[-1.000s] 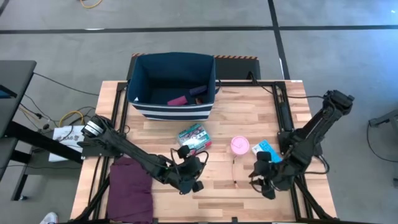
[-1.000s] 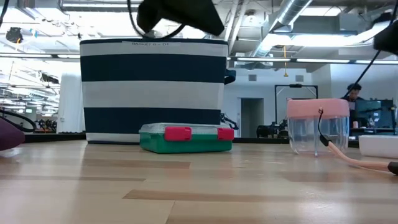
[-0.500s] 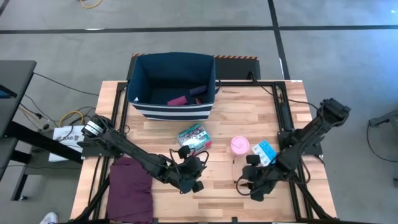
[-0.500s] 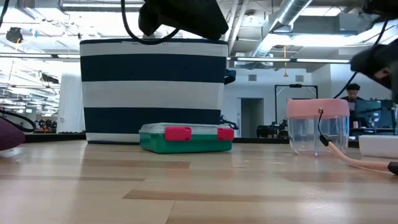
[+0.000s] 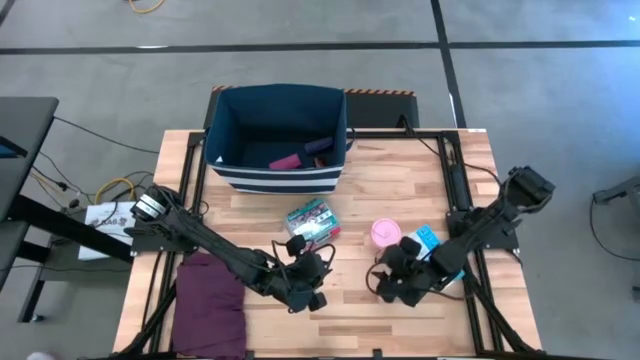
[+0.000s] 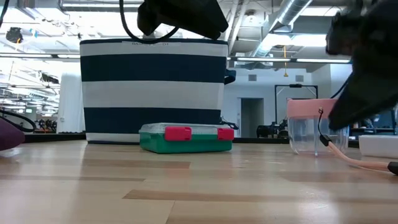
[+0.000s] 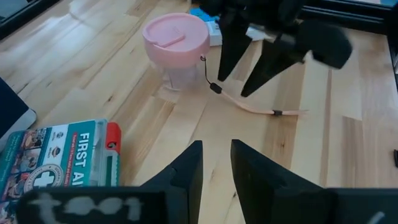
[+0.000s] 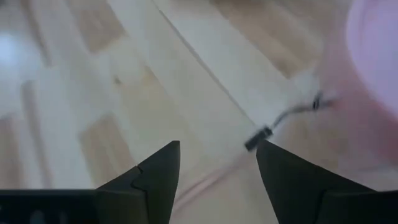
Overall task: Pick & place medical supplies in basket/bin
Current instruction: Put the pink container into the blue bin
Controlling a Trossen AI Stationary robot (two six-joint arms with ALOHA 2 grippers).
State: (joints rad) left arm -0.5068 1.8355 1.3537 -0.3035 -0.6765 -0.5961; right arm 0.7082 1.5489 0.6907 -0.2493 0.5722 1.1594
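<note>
Near the front middle of the table (image 5: 400,190) you see both grippers close to each other. Your right gripper (image 5: 382,287) hangs low just in front of the pink tub (image 5: 386,234), and its fingers (image 8: 155,171) are spread apart with nothing between them; under them lies only bare wood and the thin cord (image 7: 261,109) of the tub. From the left wrist view the two dark right fingers point down, just beside the tub and over the cord. Your left gripper (image 5: 312,288) waits a little to the left, in front of the green-red first aid kit (image 5: 312,220). Its fingers (image 7: 186,174) stand slightly parted, with a narrow gap, and they grasp nothing.

The tub stands upright on the table, its pink lid on top and the clear body below (the low view shows this well). A blue-white packet (image 5: 427,241) lies just beside the tub, partly under the right arm. The first aid kit lies flat between the tub and the bin (image 5: 277,170). The bin stands at the far edge of the table, and inside it you see a magenta roll (image 5: 286,161) and a purple roll (image 5: 317,147). A folded purple cloth (image 5: 208,303) lies at the front left corner.
</note>
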